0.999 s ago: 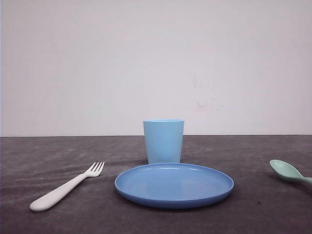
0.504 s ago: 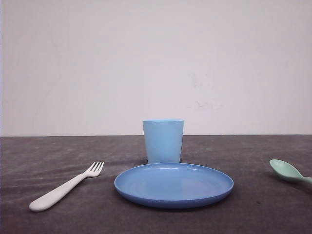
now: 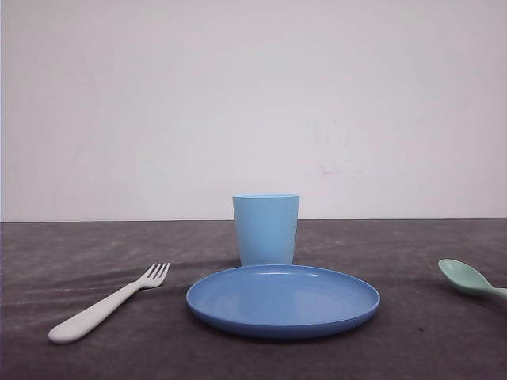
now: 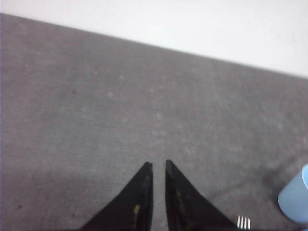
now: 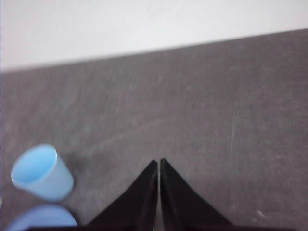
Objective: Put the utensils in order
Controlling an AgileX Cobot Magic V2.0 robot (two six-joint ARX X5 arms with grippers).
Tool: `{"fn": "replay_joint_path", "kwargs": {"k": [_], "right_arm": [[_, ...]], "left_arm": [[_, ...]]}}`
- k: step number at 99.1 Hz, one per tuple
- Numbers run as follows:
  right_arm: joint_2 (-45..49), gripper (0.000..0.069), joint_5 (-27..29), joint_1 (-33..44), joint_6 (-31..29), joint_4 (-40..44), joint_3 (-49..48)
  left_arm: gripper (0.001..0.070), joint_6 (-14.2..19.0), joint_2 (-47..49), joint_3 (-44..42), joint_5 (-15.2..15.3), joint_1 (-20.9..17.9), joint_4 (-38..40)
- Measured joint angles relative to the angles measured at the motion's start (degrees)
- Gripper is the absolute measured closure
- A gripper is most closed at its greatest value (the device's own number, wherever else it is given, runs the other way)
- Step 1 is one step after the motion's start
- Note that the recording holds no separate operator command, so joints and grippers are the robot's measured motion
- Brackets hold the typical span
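Observation:
A white fork [image 3: 107, 305] lies on the dark table left of the plate, tines pointing toward the cup. A pale mint-green spoon [image 3: 467, 279] lies at the table's right edge, its handle cut off by the frame. In the left wrist view my left gripper [image 4: 159, 163] hangs over bare table, its jaws shut to a narrow slit with nothing between them. The fork's tines [image 4: 244, 222] peek out beside its fingers. In the right wrist view my right gripper [image 5: 159, 161] is shut and empty above the table, apart from the cup.
A light blue cup [image 3: 266, 229] stands upright behind a round blue plate [image 3: 283, 299] at the table's middle. The left wrist view catches the cup [image 4: 296, 202]. The right wrist view has the cup [image 5: 41, 173] and the plate's rim [image 5: 43, 219]. A white wall backs the table.

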State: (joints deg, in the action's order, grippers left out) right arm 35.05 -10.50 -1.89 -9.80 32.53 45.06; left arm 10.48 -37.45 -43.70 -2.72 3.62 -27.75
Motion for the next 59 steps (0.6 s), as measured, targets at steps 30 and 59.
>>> {"fn": "replay_joint_path", "kwargs": {"k": [30,59], "right_arm": [[4.2,0.0423,-0.3,-2.9,2.6,2.8,0.5],[4.7,0.0271,-0.4,-3.8,2.6,2.8,0.5]], "left_arm": [[0.0465,-1.9,-3.3,-0.7,-1.0,3.1,-2.4],[0.0351,2.5,-8.9,-0.7,-3.5,8.9,-4.2]]}}
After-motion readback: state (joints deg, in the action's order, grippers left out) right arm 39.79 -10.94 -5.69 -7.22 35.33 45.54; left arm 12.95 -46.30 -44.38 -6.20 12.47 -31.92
